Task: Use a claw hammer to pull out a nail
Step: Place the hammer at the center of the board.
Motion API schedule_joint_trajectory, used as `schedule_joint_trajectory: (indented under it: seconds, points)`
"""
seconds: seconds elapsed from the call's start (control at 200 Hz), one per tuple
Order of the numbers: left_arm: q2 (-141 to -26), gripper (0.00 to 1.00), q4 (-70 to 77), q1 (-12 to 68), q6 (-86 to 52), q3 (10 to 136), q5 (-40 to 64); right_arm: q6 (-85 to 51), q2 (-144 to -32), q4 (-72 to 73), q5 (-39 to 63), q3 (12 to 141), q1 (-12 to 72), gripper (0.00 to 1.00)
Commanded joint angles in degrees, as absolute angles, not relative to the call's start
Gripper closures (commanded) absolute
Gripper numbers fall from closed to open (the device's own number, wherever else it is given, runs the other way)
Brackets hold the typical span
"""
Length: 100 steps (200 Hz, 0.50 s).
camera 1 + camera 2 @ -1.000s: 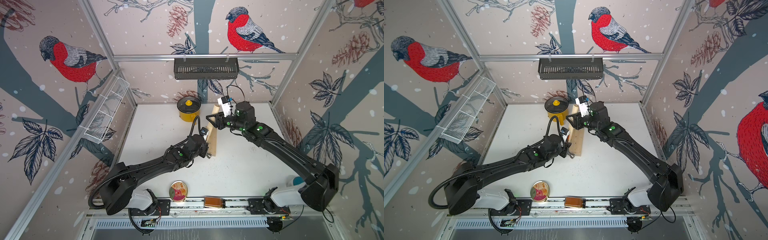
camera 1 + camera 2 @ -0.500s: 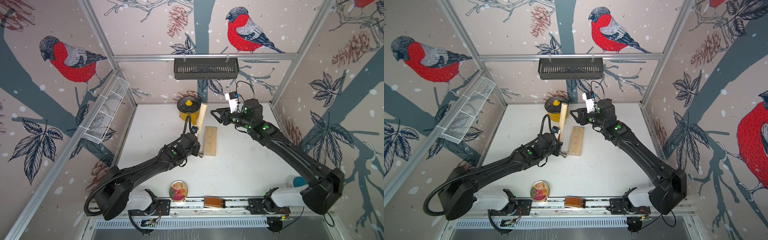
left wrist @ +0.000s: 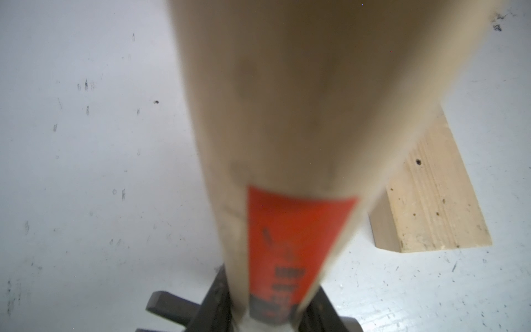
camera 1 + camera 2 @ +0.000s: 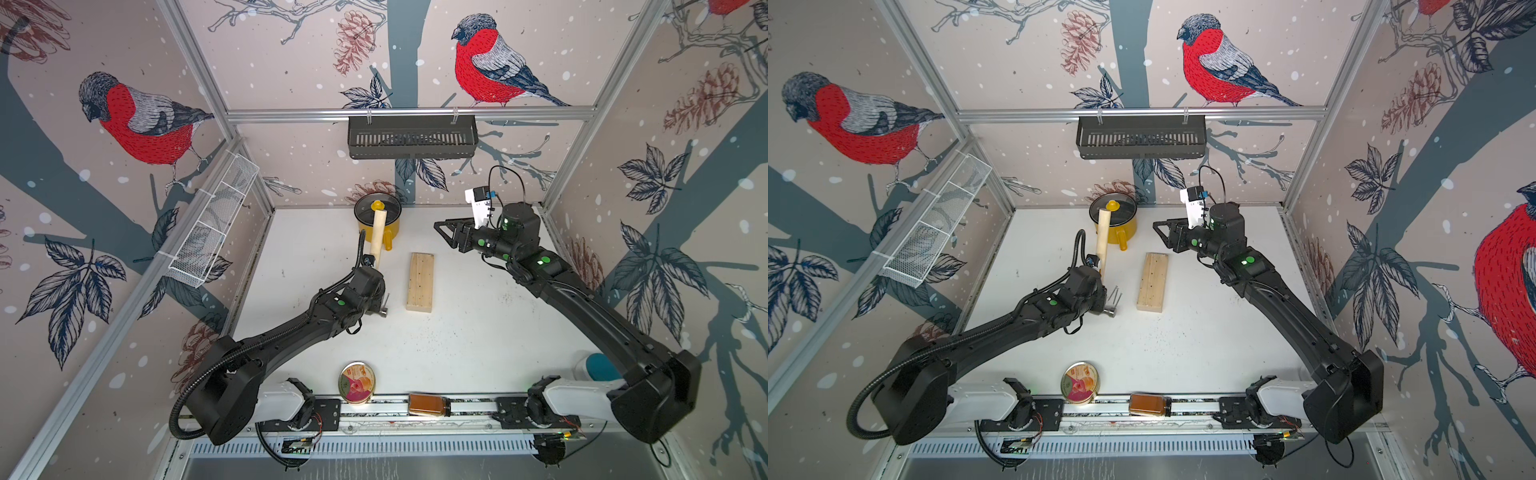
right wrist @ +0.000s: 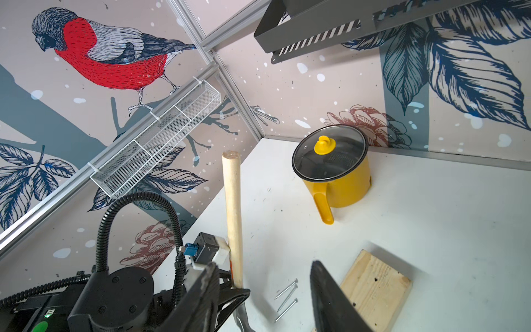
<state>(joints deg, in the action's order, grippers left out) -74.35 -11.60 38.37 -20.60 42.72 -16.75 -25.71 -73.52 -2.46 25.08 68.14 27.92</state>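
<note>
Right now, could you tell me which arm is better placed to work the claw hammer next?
Left. The left gripper is shut on the handle of the claw hammer, just above its head, close beside the wooden block. The right gripper is open, empty and held above the table, away from the block.

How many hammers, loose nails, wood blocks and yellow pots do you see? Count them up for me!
claw hammer: 1
loose nails: 3
wood block: 1
yellow pot: 1
Total: 6
</note>
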Motion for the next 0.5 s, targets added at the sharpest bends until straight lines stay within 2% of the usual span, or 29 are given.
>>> schedule_joint_trajectory:
  seconds: [0.0,0.495]
  points:
    - [-73.5,1.0,-10.33,37.66,-22.84,41.95,-18.4,-26.09,-72.99,-0.21,26.36,67.61,27.53,0.48]
    - [-74.94,1.0,-10.89,33.84,-23.98,39.36,-13.86,-25.88,-72.74,-0.63,26.65,66.27,27.07,0.49]
